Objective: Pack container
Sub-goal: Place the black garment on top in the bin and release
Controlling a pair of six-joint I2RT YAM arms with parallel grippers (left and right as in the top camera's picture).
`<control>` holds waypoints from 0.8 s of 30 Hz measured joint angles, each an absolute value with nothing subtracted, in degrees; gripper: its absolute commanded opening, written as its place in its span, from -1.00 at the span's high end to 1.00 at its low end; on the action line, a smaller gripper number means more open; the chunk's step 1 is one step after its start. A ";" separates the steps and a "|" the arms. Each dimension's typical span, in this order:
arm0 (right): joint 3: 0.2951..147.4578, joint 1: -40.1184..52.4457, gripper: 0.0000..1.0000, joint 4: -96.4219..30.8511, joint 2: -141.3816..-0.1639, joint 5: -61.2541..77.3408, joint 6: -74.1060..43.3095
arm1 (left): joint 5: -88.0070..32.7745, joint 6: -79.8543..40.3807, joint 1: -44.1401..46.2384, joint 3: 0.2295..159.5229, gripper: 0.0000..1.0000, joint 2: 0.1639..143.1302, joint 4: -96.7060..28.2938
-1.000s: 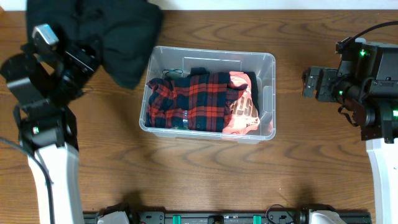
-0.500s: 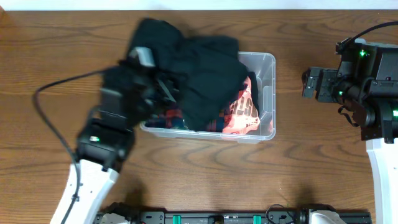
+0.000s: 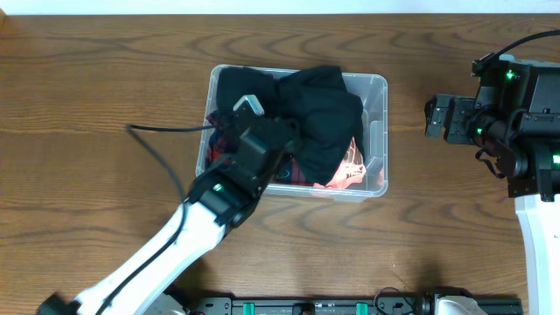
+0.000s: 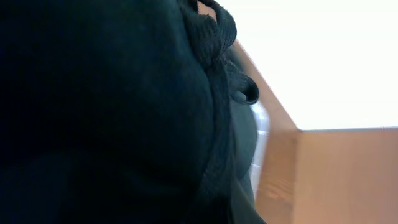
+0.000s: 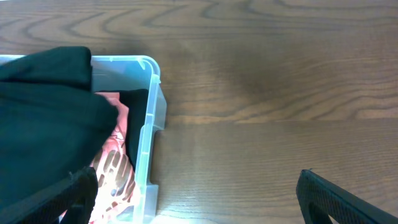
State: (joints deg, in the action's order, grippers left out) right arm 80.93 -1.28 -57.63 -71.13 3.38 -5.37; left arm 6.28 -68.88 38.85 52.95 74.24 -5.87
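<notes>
The clear plastic container [image 3: 378, 140] stands mid-table. It holds a red plaid shirt [image 3: 293, 178] and a pink printed garment [image 3: 353, 166]. A black garment [image 3: 324, 114] lies heaped on top of them. My left gripper [image 3: 276, 133] is held above the container, its fingers buried in the black garment. In the left wrist view the black garment [image 4: 93, 112] fills a bit over half the frame. My right gripper [image 5: 205, 205] is open and empty, hovering to the right of the container [image 5: 149, 124]. The black garment [image 5: 43, 106] and the pink garment [image 5: 115, 168] also show in the right wrist view.
The wooden table [image 3: 105, 105] surrounds the container on all sides. My right arm's body [image 3: 516, 122] stands at the right edge. A black cable [image 3: 166, 131] trails from my left arm over the table on the left.
My left arm has carried the black garment from the table's far left corner rightward and down into the container, covering most of the plaid shirt. The right arm has not moved.
</notes>
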 measured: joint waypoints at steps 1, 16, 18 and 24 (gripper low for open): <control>80.93 -1.26 -0.98 -57.65 -71.13 3.38 -5.37 | 6.42 -70.17 38.85 52.95 0.88 75.99 -5.85; 80.93 -1.26 -0.98 -57.63 -71.13 3.38 -5.37 | 1.10 -71.96 38.79 52.97 -0.42 80.31 -1.54; 80.93 -1.26 -0.98 -57.63 -71.13 3.38 -5.37 | 0.14 -71.88 38.79 52.97 -0.55 76.97 -1.41; 80.93 -1.28 -0.99 -57.65 -71.13 3.36 -5.37 | 0.51 -69.14 38.85 53.23 -0.58 65.08 -0.40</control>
